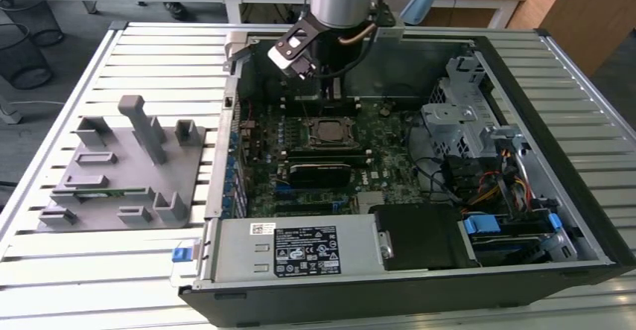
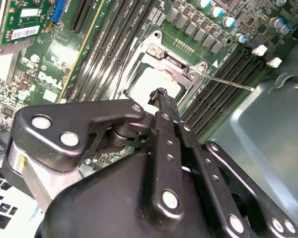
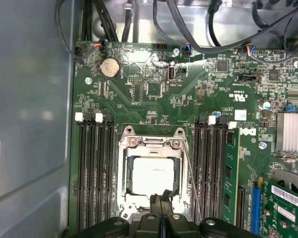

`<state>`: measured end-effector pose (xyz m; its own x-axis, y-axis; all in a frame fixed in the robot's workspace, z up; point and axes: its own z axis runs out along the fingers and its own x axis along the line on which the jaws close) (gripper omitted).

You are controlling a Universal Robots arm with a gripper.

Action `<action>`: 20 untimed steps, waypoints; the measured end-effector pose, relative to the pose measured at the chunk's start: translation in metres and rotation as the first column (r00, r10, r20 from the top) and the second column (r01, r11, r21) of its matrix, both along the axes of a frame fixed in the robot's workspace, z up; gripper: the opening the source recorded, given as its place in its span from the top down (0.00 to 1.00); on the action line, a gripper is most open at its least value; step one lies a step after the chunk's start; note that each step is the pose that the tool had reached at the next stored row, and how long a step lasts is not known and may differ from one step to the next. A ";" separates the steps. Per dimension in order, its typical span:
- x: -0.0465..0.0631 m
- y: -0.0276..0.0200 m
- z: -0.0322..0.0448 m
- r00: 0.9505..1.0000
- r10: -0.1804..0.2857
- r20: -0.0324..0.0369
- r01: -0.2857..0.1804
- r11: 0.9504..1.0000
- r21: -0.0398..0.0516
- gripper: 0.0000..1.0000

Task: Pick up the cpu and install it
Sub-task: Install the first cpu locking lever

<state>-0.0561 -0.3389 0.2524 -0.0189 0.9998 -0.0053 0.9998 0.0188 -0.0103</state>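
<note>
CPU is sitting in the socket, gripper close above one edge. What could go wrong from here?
1. The gripper hangs close over one edge of the cpu; a downward slip could tilt or scratch it.
2. The thin socket lever runs right beside the fingertips and might snag one.

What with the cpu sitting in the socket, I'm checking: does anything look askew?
The cpu lies flat and square in the socket frame. Only the thin lever slants away from the frame, possibly unlatched.
</note>
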 end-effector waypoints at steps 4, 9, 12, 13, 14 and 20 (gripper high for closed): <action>0.000 0.0000 0.0068 1.000 0.000 0.000 0.000 1.000 0.000 0.89; 0.000 0.0000 0.0139 1.000 0.003 0.000 -0.003 1.000 0.000 0.89; 0.000 0.0000 0.0140 0.997 0.083 0.000 -0.083 0.997 0.000 0.89; 0.000 0.0000 0.0139 0.995 0.101 0.000 -0.101 0.995 0.000 0.89; 0.000 0.0000 0.0138 0.993 0.119 0.000 -0.119 0.993 0.000 0.89; 0.000 0.0000 0.0119 0.976 0.218 -0.001 -0.218 0.976 -0.007 0.89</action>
<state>-0.0561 -0.3389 0.2643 -0.2365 0.9716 -0.0125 0.9716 0.2364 -0.0115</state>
